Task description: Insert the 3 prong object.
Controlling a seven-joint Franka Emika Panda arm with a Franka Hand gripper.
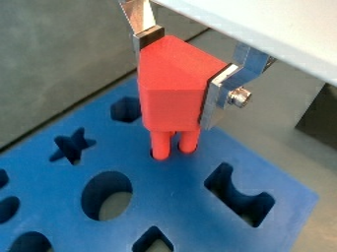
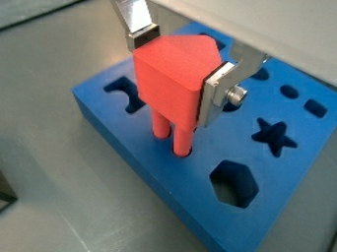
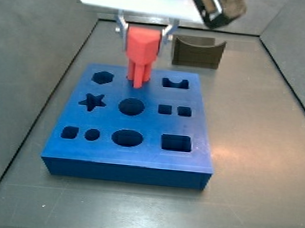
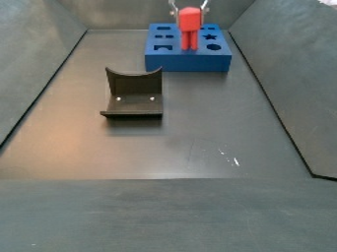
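One 3 prong object [image 1: 178,89], salmon-red, stands upright over the blue block [image 1: 283,202], prongs pointing down. In both wrist views two of its thin prongs [image 2: 172,133] show clearly and reach down to the block's top face; whether they sit inside holes or just rest on the surface, I cannot tell. In a side view [image 3: 141,50] the peg stands over the back row of the block, between the hexagon hole [image 3: 103,78] and the notched square hole [image 3: 177,83].

One gripper [image 1: 184,69] comes down from above and is clamped on the 3 prong object's block body. Its two flat silver fingers [image 2: 219,91] press opposite faces of the body, so the gap is only as wide as the peg.

One blue block, and it is full of cut-outs: a star [image 3: 93,103], round holes [image 3: 132,106], small squares [image 3: 177,110], a larger rounded rectangle [image 3: 177,143] along the front.

Further out there is one dark olive U-shaped block [image 3: 198,52], sitting on the worktop [image 4: 198,148] just behind the blue block in that side view. In the other side view this same U-shaped piece stands well apart from the block on the open floor.
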